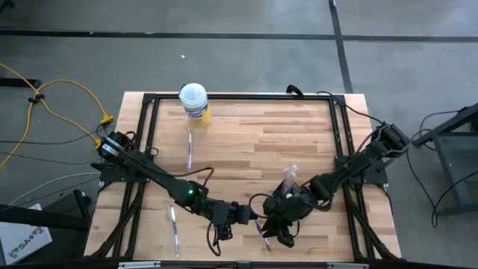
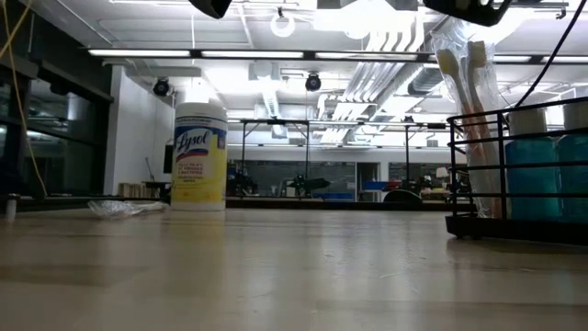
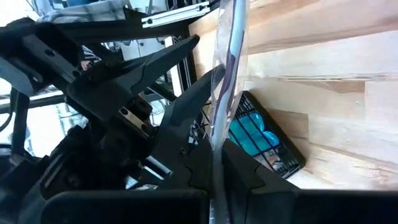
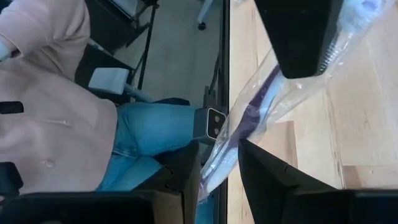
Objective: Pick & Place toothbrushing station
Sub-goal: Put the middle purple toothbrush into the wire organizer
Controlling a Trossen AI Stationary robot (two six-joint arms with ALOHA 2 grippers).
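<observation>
Right gripper (image 4: 219, 165) is part open around a wrapped toothbrush (image 4: 249, 118), low on the wrap. Left gripper (image 1: 240, 214) is clamped on the same brush further along. Both sit at the table's (image 1: 254, 127) near edge, about mid-width.

Station (image 2: 501, 227) stands at the near edge just right of centre, under the right arm. It's upright and neither gripper is on it. It reads as a black wire rack with blue items inside and wrapped brushes standing in it.

Step, my read: a two-arm handover or regrip of one brush next to the station, not a lift of the station itself. The next move needs the right gripper to close and the left to let go cleanly. The wrap is slick and crinkly, so the brush could slip or swing. The other arm then has to keep clear of the rack and the brushes already in it.

View differences:
- High: both arms meet, but the station is mostly buried under them. It also shows two loose brushes on the table and the canister (image 1: 194, 103) at the far edge, left of centre.
- Low: station upright with its contents, no grippers.
- Left wrist: brush between its fingers, rack just beyond.
- Right wrist: the brush between its still-open fingers, plus a seated person (image 4: 56, 93) off the near edge.
</observation>
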